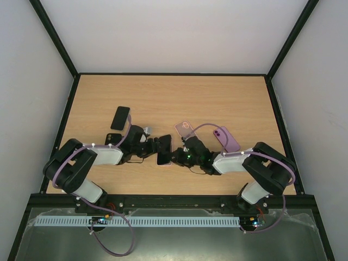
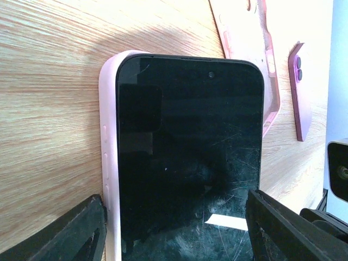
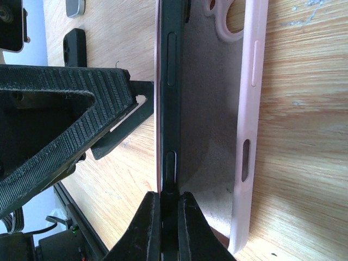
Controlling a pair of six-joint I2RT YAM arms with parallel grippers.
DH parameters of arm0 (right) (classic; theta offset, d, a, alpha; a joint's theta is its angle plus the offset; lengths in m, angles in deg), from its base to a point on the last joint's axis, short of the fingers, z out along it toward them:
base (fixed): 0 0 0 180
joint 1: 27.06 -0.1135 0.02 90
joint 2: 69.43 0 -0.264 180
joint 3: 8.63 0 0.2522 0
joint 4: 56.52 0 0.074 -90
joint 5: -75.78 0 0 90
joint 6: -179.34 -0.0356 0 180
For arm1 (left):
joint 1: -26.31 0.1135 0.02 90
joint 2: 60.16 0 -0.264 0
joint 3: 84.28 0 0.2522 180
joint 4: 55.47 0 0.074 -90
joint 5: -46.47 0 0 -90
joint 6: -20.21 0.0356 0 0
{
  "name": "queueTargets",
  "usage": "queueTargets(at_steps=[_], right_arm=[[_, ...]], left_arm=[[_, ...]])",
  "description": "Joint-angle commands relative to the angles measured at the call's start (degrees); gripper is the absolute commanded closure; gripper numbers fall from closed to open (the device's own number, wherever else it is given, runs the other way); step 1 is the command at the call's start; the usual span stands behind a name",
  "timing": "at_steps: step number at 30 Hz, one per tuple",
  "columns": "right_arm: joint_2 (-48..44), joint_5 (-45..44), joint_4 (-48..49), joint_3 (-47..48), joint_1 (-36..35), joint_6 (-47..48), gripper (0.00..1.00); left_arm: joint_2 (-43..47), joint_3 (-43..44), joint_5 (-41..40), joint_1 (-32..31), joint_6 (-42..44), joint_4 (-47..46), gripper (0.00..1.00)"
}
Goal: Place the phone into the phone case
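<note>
A black phone (image 1: 164,148) lies screen up, partly in a pink phone case (image 2: 109,163), at the table's middle front. In the left wrist view the phone (image 2: 187,163) fills the middle of the frame. My left gripper (image 2: 179,234) straddles it, one finger against the case's side and the other against the phone's far edge. It also shows in the top view (image 1: 155,145). My right gripper (image 3: 169,217) is shut on the phone's long edge (image 3: 168,109), which stands lifted out of the case (image 3: 253,109). The case's grey lining shows beside it. The right gripper also shows in the top view (image 1: 179,155).
A clear pink case (image 1: 185,129) and a purple phone (image 1: 227,138) lie behind the right arm. Another black phone (image 1: 120,117) and a small black object (image 1: 113,138) lie behind the left arm. The two grippers are close together.
</note>
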Motion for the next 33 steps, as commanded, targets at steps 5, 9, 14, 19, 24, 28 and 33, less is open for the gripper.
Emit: queueTargets(at_steps=[5, 9, 14, 19, 24, 28, 33], right_arm=[[2.0, 2.4, 1.1, -0.6, 0.1, 3.6, 0.98], [0.6, 0.6, -1.6, -0.8, 0.2, 4.0, 0.93], [-4.1, -5.0, -9.3, -0.5, 0.3, 7.1, 0.82], [-10.3, -9.8, -15.9, 0.2, 0.5, 10.0, 0.73], [-13.0, -12.7, -18.4, 1.0, 0.8, 11.4, 0.62], [-11.4, -12.6, -16.9, 2.1, 1.5, 11.7, 0.54], [-8.0, -11.3, -12.9, 2.3, 2.2, 9.5, 0.44]], left_arm=[[-1.8, 0.3, 2.6, -2.1, 0.7, 2.9, 0.42], [-1.8, -0.4, 2.4, -2.3, -0.3, 3.8, 0.48], [-1.6, -1.9, 2.5, -3.1, -2.0, 1.8, 0.52], [-0.3, -1.5, -0.1, -2.9, -2.0, 3.7, 0.53], [0.0, -0.7, -1.3, -2.1, -0.8, 4.9, 0.54], [-0.2, -0.2, -1.9, -1.8, -0.2, 5.6, 0.55], [-1.6, -0.4, -1.6, -1.5, 0.8, 4.6, 0.64]])
